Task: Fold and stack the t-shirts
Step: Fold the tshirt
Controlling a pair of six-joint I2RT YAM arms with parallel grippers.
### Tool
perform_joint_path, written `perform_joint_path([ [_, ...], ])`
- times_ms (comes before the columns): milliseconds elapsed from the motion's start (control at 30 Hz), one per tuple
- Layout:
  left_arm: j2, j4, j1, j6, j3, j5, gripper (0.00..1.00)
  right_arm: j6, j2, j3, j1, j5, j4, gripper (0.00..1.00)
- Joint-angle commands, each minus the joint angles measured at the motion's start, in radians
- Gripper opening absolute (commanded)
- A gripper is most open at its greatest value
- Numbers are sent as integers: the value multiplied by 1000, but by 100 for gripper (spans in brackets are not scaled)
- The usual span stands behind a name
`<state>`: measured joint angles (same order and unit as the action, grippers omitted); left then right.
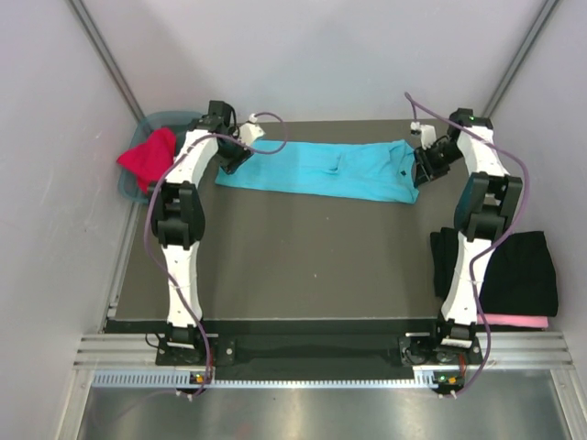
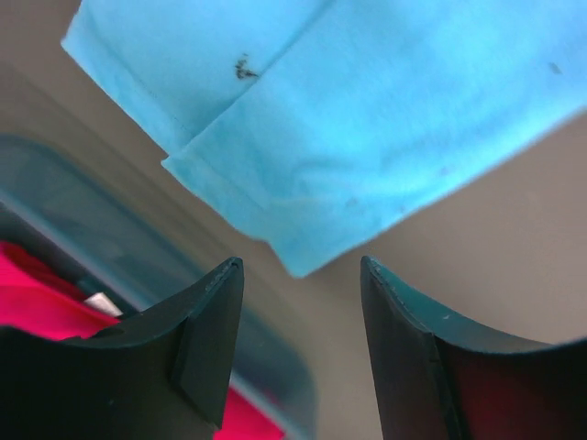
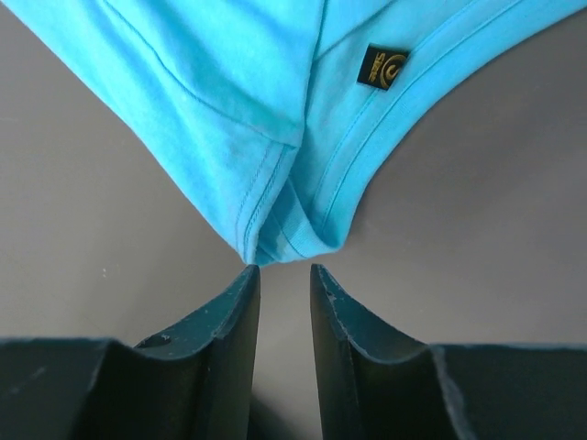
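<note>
A light blue t-shirt [image 1: 321, 171] lies folded into a long strip across the far side of the dark table. My left gripper [image 1: 231, 158] is open at the strip's left end; in the left wrist view the shirt's corner [image 2: 303, 257] lies just ahead of the gap [image 2: 301, 268], not gripped. My right gripper [image 1: 425, 165] is at the strip's right end, jaws slightly apart and empty; the collar end with a black label [image 3: 382, 66] lies just beyond its fingertips [image 3: 284, 271]. Folded black shirts [image 1: 514, 270] sit stacked at the right on a pink one [image 1: 515, 322].
A blue-grey bin [image 1: 147, 156] at the far left corner holds a red shirt [image 1: 147, 158]; it also shows in the left wrist view [image 2: 55, 302]. White walls enclose the table on three sides. A metal rail [image 1: 321, 353] runs along the near edge.
</note>
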<state>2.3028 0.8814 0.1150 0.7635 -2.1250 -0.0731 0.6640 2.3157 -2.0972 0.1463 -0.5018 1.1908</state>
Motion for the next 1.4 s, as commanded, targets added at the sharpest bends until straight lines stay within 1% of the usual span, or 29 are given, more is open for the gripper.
perform_joint_path([
  [0,-46,132,9,212,16,-31,58,-50,-39,-69,-1,-53,-31,29],
  [33,-42,154,9,245,8,-31,58,-50,-41,-67,-5,-52,-34,29],
  [233,9,191,9,275,-10,-28,57,-56,-48,-76,-14,-58,-42,30],
  [433,73,165,9,280,-41,-13,58,-63,-59,-75,-16,-61,-49,29],
  [733,150,188,6,255,-87,-11,56,-69,-61,-72,-34,-60,-56,30],
  [833,170,217,6,249,-93,-25,50,-72,-58,-70,-42,-60,-59,30],
  [867,184,238,6,247,-95,-31,44,-72,-56,-69,-44,-60,-59,30],
  [933,191,261,6,238,-98,-40,40,-72,-55,-73,-50,-61,-60,30],
  [1033,207,303,6,229,-96,-60,28,-73,-50,-86,-54,-63,-63,30],
  [1067,214,313,6,227,-95,-68,22,-78,-46,-89,-54,-64,-66,30],
  [1100,214,321,6,221,-93,-74,12,-81,-42,-93,-56,-66,-69,30],
  [1200,211,327,8,160,-85,-86,0,-102,-36,-107,-59,-66,-91,30],
  [1267,196,335,8,134,-78,-108,0,-131,-30,-118,-60,-46,-123,30],
  [1367,137,326,9,100,-12,-122,0,-161,-16,-142,-62,-12,-167,29],
])
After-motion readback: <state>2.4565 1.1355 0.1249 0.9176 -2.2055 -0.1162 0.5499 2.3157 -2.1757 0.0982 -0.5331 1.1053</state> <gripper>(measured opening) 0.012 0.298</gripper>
